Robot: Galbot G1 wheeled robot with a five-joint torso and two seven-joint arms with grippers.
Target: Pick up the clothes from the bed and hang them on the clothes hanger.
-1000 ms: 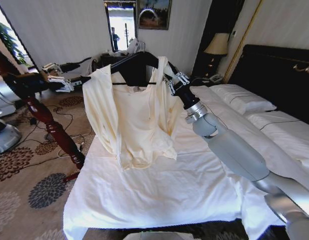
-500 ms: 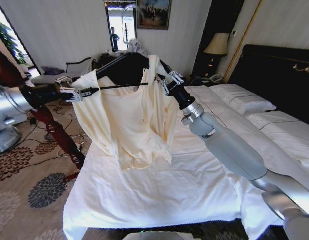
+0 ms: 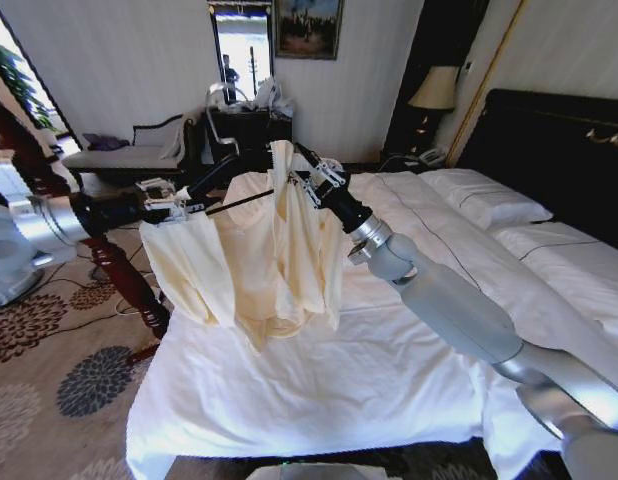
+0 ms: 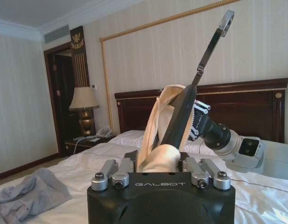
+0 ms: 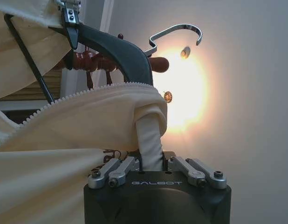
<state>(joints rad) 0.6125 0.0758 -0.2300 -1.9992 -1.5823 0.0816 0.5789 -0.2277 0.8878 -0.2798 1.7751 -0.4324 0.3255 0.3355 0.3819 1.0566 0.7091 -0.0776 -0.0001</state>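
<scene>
The right gripper holds the cream thin-fabric shirt on the black triangular hanger above the white bed's left edge — right gripper fingers pinching one shoulder, left gripper fingers closing on the other.

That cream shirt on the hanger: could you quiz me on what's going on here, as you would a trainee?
1. True or false: the cream shirt lies flat on the bed.
2. What grips or is closing on the shirt-covered hanger ends? A) a person's hands B) the left gripper and right gripper C) nothing
3. What colour is the small garment lying on the bed?

Key: 1 false, it hangs above the duvet; 2 B; 3 grey-blue.
</scene>
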